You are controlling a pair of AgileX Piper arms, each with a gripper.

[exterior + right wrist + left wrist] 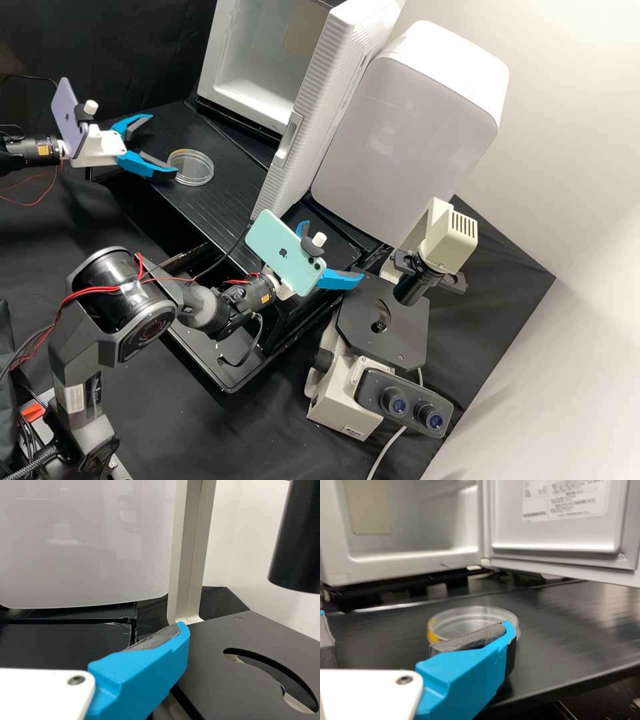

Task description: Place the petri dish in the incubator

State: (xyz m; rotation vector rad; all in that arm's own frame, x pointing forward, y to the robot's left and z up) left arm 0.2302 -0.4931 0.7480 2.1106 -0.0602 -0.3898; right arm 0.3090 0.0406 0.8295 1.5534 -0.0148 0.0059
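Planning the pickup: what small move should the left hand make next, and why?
Probably shift the open left hand sideways until its fingers straddle the petri dish, then close: the dish lies ungrasped on the black shelf, beside one finger.

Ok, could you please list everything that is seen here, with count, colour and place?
incubator: one, white, at the back, door open
platform: one, black, before the incubator
petri dish: one, clear, on the platform
microscope: one, off-white with black stage, at the front right
cloth: one, black, over the bench
left wrist phone: one, purple, on left arm
right wrist phone: one, mint, on right arm
left gripper: one, blue fingers, open, next to the petri dish
right gripper: one, blue fingers, open, near the microscope stage
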